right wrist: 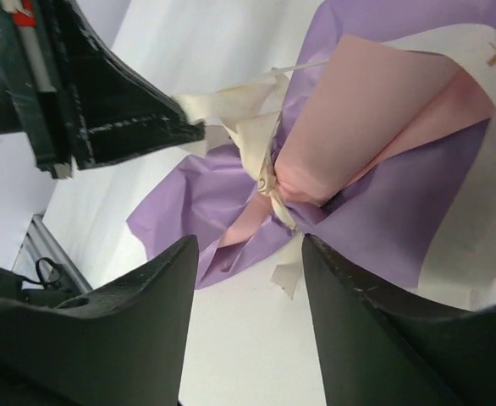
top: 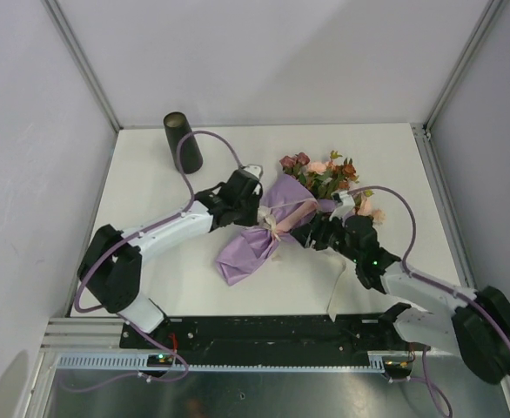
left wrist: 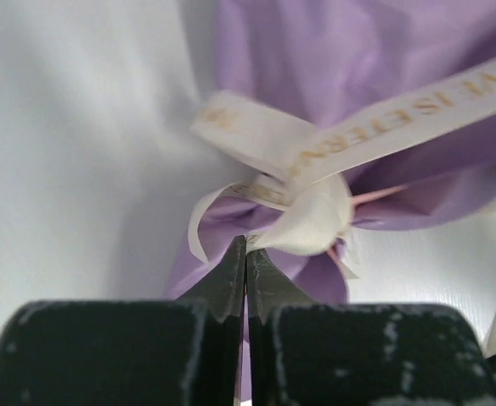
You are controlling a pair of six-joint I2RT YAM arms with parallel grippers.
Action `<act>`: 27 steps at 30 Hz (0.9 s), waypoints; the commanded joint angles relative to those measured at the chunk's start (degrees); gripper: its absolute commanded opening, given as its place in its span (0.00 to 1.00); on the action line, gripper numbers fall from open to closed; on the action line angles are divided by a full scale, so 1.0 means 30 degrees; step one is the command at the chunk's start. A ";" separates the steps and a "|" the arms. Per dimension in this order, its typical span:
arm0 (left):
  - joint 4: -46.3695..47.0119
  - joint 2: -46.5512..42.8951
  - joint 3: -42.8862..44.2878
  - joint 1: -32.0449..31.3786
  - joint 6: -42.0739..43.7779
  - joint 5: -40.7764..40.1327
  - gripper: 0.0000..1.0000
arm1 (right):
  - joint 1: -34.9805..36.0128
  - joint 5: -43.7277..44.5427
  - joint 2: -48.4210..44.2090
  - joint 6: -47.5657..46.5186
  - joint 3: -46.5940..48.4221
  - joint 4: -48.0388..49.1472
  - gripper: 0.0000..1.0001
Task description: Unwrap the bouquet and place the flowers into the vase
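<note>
We find the left gripper (left wrist: 246, 254) clamped on the cream ribbon (left wrist: 316, 211). The right gripper (right wrist: 250, 254) gapes, facing the bouquet (right wrist: 375, 228).

white table (top: 385, 157) in view, and two things sit on it. the bouquet (top: 268, 231) lies flat on its side around the middle, its lilac paper tail (top: 242, 257) spread on the surface toward the near edge, the flowers (top: 320, 174) pointing to the far right, a cream ribbon (top: 272, 226) knotted at its waist. the vase (top: 183, 144) stands upright at the far left corner, well apart from the bouquet.
</note>
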 commanded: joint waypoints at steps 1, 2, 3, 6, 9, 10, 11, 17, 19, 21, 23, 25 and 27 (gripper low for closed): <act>0.0326 -0.0960 -0.0595 0.1529 -0.1782 0.0663 0.00 | 0.0371 -0.0500 0.3109 -0.2130 0.1473 0.4227 0.54; 0.0312 -0.0995 -0.0652 0.1787 -0.1782 0.0727 0.00 | 0.0419 -0.0985 0.3823 -0.2497 0.1914 0.4285 0.52; 0.0305 -0.1057 -0.0724 0.1975 -0.1826 0.0890 0.00 | 0.0488 -0.1476 0.4547 -0.2958 0.2311 0.3919 0.50; 0.0317 -0.1283 -0.0920 0.2904 -0.2037 0.2055 0.00 | 0.0676 -0.2331 0.6381 -0.3926 0.3822 0.2921 0.45; 0.0029 -0.1296 -0.1046 0.3789 -0.2408 0.2798 0.01 | 0.1106 -0.2200 0.7925 -0.4552 0.4948 0.2390 0.41; -0.0203 -0.1251 -0.1083 0.4074 -0.2535 0.2702 0.03 | 0.1241 -0.2010 0.8297 -0.4704 0.5234 0.2210 0.41; -0.0583 -0.1244 -0.1116 0.4290 -0.2701 0.2493 0.07 | 0.1411 -0.1754 0.8702 -0.4882 0.5552 0.1958 0.41; -0.2872 -0.1682 -0.1406 0.4779 -0.3231 -0.0495 0.42 | 0.2336 -0.0045 0.9848 -0.5762 0.6175 0.0834 0.38; -0.3630 -0.2321 -0.1586 0.4801 -0.3390 -0.1472 0.55 | 0.2568 0.0513 0.9930 -0.5932 0.6211 0.0427 0.36; -0.3988 -0.3323 -0.2122 0.4800 -0.3459 -0.1995 0.65 | 0.2751 0.0828 1.0046 -0.6018 0.6285 0.0025 0.35; -0.4062 -0.4387 -0.2879 0.4784 -0.3513 -0.2030 0.73 | 0.3009 0.1148 1.0192 -0.6179 0.6377 -0.0317 0.35; -0.4052 -0.5239 -0.3639 0.4759 -0.3526 -0.1438 0.76 | 0.3235 0.1492 1.0302 -0.6380 0.6430 -0.0623 0.36; -0.4064 -0.5745 -0.4342 0.4686 -0.3434 -0.0939 0.78 | 0.3342 0.1564 1.0359 -0.6467 0.6479 -0.0941 0.40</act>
